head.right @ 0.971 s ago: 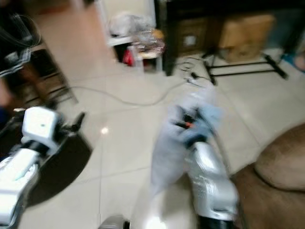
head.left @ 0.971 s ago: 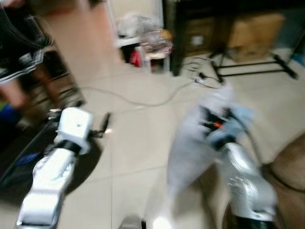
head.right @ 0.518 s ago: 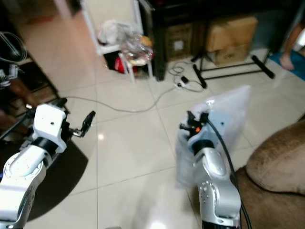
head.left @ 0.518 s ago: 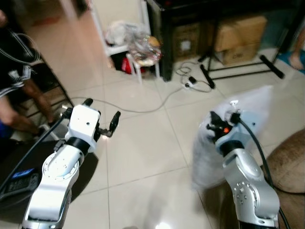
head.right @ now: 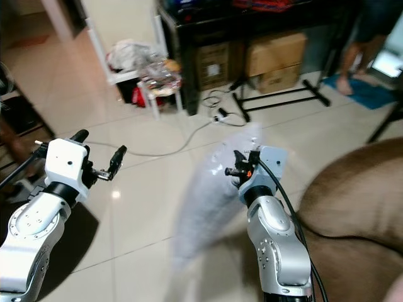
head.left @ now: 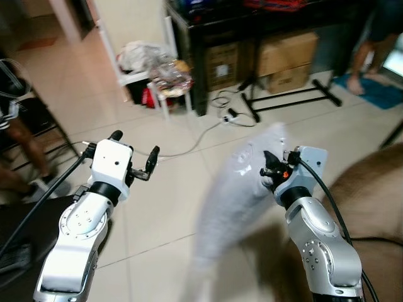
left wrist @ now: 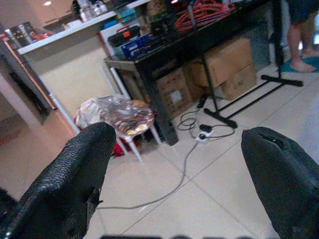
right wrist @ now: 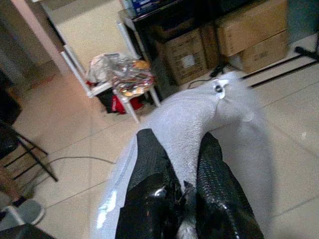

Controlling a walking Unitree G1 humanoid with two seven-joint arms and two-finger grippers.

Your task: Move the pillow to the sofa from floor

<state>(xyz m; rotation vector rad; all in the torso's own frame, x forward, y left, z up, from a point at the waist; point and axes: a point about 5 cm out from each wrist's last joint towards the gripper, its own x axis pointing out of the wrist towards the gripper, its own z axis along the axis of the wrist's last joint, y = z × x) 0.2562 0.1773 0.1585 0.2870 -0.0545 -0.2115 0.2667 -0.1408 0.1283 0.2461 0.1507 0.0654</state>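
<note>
Since earlier: the view has swung right, so more of the sofa [head.right: 359, 207] shows; the pillow [head.left: 236, 189] now hangs lower and farther left of the right arm.
Pillow: white, blurred, dangling above the floor [head.left: 170, 201], near the sofa but not on it.
Right end effector [right wrist: 182, 184]: fingers pinched on the pillow's fabric.
Left end effector [head.left: 134, 154]: fingers spread, holding nothing.
Risk: the thin pinch on a swinging pillow may slip, dropping it short of the sofa; the cable [head.right: 182, 141] on the floor could snag a step.
</note>
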